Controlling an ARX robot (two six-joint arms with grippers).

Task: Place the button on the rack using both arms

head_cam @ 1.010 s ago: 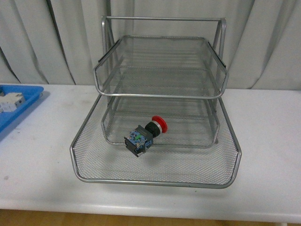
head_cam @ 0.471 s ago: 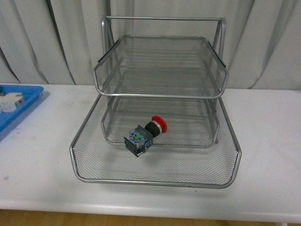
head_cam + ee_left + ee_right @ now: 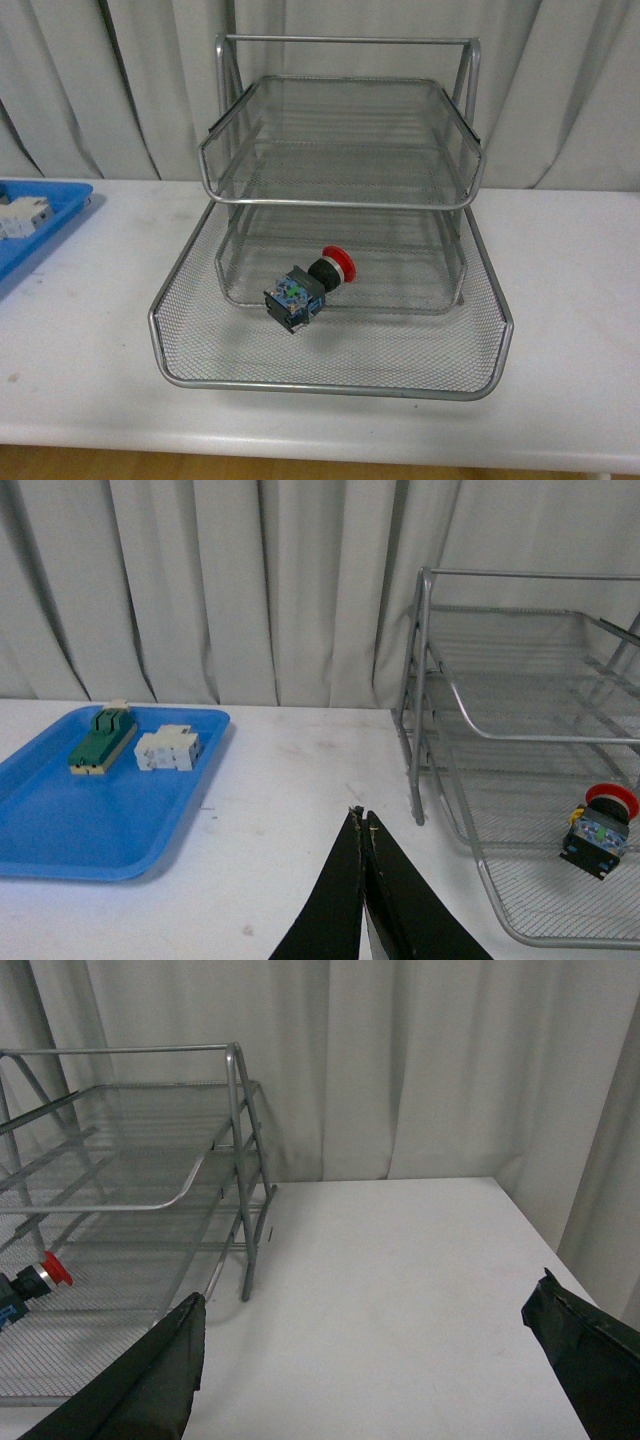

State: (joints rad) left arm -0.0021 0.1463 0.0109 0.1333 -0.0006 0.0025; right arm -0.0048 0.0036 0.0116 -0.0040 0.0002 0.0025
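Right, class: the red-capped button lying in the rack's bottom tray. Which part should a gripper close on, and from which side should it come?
Probably the blocky body of the button, from straight above. It lies on its side, so the body's flat faces suit a pinch, while the round cap may slip. The walls of the rack block a low approach; above the body looks open.

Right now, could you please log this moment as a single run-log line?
button: on its side in rack | left gripper: shut, empty | right gripper: open, empty

Left gripper (image 3: 362, 816) has its dark jaws pressed tight together; right gripper (image 3: 370, 1292) has its jaws spread wide apart.
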